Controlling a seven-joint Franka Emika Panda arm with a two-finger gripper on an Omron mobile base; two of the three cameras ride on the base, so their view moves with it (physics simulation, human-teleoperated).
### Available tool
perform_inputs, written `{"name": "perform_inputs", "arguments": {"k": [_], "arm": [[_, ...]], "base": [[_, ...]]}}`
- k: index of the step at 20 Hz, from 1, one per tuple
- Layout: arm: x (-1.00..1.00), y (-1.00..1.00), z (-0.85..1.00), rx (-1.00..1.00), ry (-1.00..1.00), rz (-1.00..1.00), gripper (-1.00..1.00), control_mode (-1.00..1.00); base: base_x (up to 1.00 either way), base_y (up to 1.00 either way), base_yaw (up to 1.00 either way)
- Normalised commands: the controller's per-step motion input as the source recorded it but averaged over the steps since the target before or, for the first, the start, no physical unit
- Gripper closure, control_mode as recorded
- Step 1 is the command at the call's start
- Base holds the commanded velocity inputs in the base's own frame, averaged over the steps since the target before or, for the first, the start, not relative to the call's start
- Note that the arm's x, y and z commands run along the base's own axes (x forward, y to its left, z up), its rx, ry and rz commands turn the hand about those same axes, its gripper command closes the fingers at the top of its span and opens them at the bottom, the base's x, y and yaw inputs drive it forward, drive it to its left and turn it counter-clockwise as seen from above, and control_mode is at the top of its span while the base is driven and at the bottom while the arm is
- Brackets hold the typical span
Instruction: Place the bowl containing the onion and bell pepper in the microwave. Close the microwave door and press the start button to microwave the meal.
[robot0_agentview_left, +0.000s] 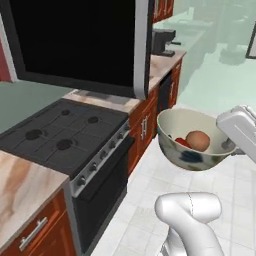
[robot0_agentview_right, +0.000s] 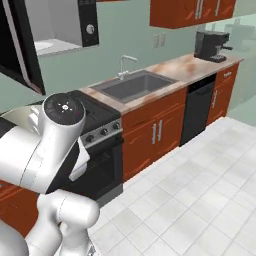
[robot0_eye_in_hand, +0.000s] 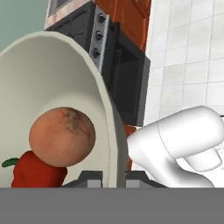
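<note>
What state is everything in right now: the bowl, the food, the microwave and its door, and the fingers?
bowl: held in the air over the floor, upright
onion: inside bowl
bell pepper: inside bowl, beside onion
microwave: open
microwave door: swung open
fingers: clamped on bowl rim

The deep ceramic bowl is cream-white inside, with dark blue-grey blotches on its outer wall. In it, the smooth round onion is tan-orange with a darker brown smudge near its top, and the small glossy bell pepper is bright red with a green stem. The wide glass microwave door at far left is black with a silver strip along its right edge. The stove top is black, the wooden cupboard fronts red-brown, the countertop mottled beige-pink, and the floor tiles white.
</note>
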Motion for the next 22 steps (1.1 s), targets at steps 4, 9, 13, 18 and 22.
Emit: {"name": "perform_inputs", "arguments": {"k": [4,9,13,18,22], "arm": [[0.0,0.0,0.0,0.0,0.0,0.0,1.0,1.0],[0.0,0.0,0.0,0.0,0.0,0.0,1.0,1.0],[0.0,0.0,0.0,0.0,0.0,0.0,1.0,1.0],[0.0,0.0,0.0,0.0,0.0,0.0,1.0,1.0],[0.0,0.0,0.0,0.0,0.0,0.0,1.0,1.0]], "base": [[0.03,-0.8,-0.4],[0.27,-0.35,-0.24],[0.54,0.0,0.04],[0.57,-0.06,0.25],[0.59,-0.14,0.36]]}}
